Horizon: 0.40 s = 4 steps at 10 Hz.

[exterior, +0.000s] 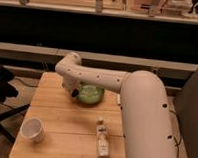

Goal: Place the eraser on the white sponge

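Observation:
My gripper [74, 92] hangs from the white arm just over the wooden table [65, 122], at the left rim of the green round dish [90, 94]. A small dark shape shows at the gripper's tip; I cannot tell whether it is the black eraser. A pale long rectangular object [103, 142] lies near the table's front edge, to the right of centre, with a small pale piece [100, 124] at its far end. My arm's thick white forearm [145, 121] covers the table's right side.
A white cup [33, 129] stands at the front left of the table. A black stand [0, 91] sits on the floor to the left. A dark counter and a long shelf [39, 50] run behind the table.

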Tool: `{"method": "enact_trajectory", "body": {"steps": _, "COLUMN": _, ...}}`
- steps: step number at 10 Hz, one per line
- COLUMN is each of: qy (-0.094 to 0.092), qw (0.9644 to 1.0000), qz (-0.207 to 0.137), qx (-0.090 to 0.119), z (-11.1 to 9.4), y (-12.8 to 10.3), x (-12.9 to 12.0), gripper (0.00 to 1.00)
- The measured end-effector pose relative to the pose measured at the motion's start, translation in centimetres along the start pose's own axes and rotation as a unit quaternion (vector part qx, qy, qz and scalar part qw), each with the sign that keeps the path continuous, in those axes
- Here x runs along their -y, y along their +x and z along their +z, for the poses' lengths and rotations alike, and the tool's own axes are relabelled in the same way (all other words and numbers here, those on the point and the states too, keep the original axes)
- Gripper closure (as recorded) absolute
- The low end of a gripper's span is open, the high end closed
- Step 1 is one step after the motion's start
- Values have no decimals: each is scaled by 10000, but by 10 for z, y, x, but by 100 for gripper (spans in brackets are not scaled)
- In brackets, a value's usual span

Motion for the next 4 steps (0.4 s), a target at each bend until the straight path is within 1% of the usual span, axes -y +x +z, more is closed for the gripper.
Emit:
{"method": "enact_trajectory", "body": {"steps": 2, "qy": -23, "qw": 10000, "qz": -8, "qx": -16, "z": -5, "y": 5, "x": 1, "gripper": 100}}
{"method": "enact_trajectory", "body": {"steps": 4, "qy": -26, "qw": 10000, "qz": -6, "qx": 24, "z": -6, "y": 1, "x": -5, "gripper": 100}}
